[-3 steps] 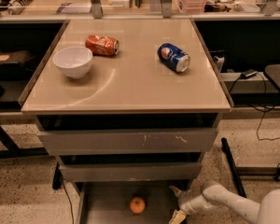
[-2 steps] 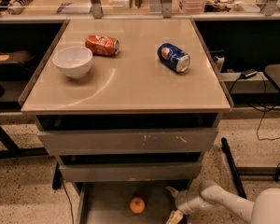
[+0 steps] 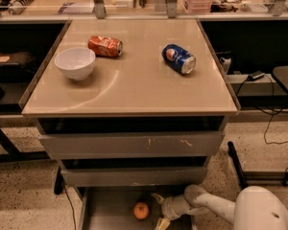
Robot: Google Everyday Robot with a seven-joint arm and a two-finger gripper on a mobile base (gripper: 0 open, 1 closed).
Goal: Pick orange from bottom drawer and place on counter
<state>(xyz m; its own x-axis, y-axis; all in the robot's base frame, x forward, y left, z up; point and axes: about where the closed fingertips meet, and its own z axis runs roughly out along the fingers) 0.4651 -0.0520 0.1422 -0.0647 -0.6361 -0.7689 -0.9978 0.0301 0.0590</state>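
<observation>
The orange [image 3: 141,210] lies on the flat grey floor of the bottom drawer [image 3: 108,210], which is pulled open at the foot of the cabinet. My gripper [image 3: 159,210] is down in that drawer, just right of the orange, with one finger [image 3: 158,198] above and one finger [image 3: 162,223] below, spread apart and holding nothing. The white arm reaches in from the lower right. The beige counter [image 3: 149,87] sits on top of the cabinet.
On the counter are a white bowl [image 3: 75,63], a crushed orange-red can [image 3: 105,46] and a blue can [image 3: 178,58] on its side. Two wider grey drawers [image 3: 132,145] are above the open one. Cables and a table leg are at the right.
The gripper and arm have moved left, closer to the orange. The orange and the counter items have not moved.
</observation>
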